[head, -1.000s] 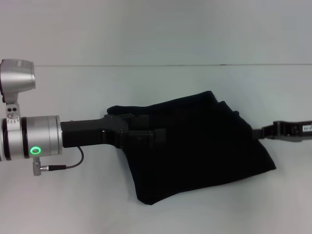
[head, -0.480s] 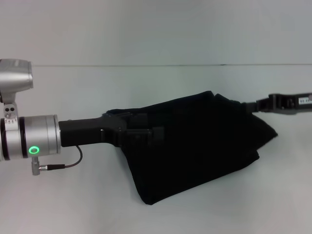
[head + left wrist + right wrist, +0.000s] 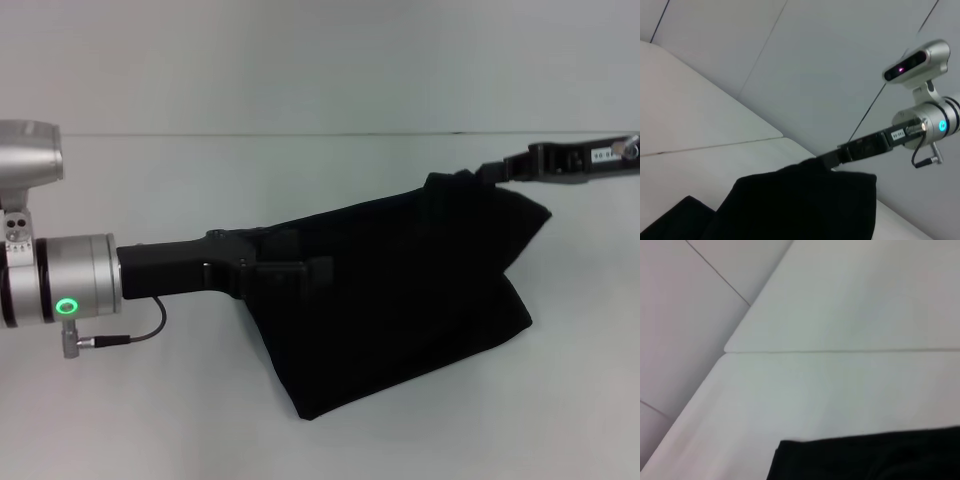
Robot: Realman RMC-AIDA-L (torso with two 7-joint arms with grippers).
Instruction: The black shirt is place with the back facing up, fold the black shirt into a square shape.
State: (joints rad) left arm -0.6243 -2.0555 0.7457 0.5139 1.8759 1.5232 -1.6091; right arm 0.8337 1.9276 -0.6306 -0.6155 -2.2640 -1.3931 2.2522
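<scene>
Head view: black shirt (image 3: pixel 400 300) bunched mid-surface (image 3: pixel 150 420). Left pincer (image 3: pixel 322 277) hovers open above its left edge. Right pincer (image 3: pixel 490 172) apparently pinches the lifted far-right corner.
Left wrist view: right pincer (image 3: pixel 827 159) meets the raised cloth (image 3: pixel 805 205).
Right wrist view: shirt edge (image 3: pixel 880 460), white surface (image 3: pixel 840 380) beyond.

White table (image 3: pixel 330 180) is bare beyond both grippers, open lane along the far edge. Left gripper (image 3: pixel 300 272) hovers above the near-left edge of the black shirt (image 3: pixel 410 290); cloth covers everything ahead of it toward the right gripper (image 3: pixel 490 172). That one sits at the shirt's far-right corner, with free table outboard and behind it. Near side below the hem is open too.
</scene>
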